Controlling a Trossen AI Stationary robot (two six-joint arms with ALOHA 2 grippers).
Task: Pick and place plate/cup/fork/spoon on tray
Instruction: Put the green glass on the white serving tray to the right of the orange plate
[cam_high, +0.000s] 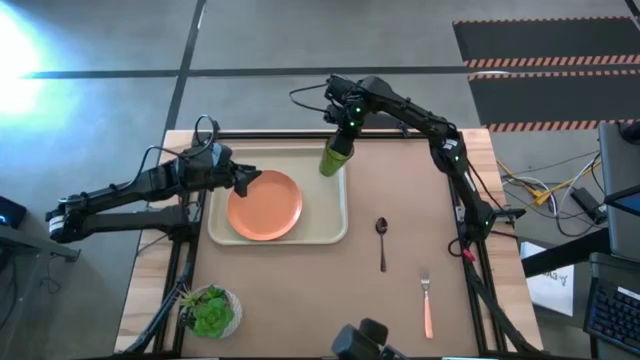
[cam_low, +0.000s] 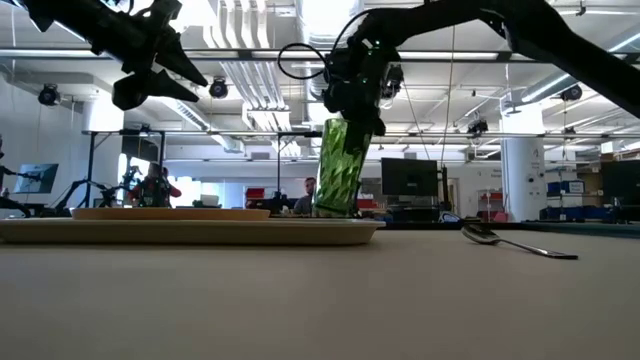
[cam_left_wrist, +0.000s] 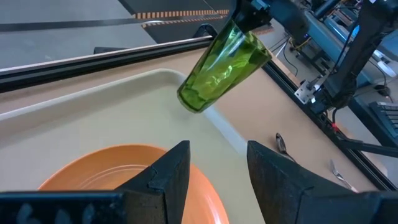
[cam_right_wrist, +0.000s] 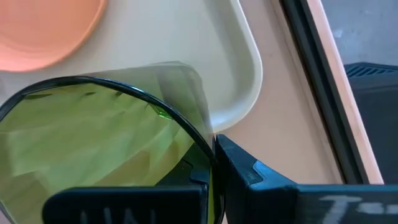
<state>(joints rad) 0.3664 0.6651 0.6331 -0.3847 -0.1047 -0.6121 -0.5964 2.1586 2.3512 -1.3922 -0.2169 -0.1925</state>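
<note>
Both arms are showing as dark, matte black jointed links, with thin black cables looping loosely off their wrists. Small green indicator lights are glowing on the right arm. The left gripper (cam_left_wrist: 214, 177) is showing two blocky black fingers (cam_left_wrist: 168, 177) with flat, angular faces and squared edges.

Lighting: bright overhead ceiling strips, low view. Strong window glare, high view's top-left floor. Near tabletop (cam_low: 320, 300) blurred. Shadows soft.
</note>
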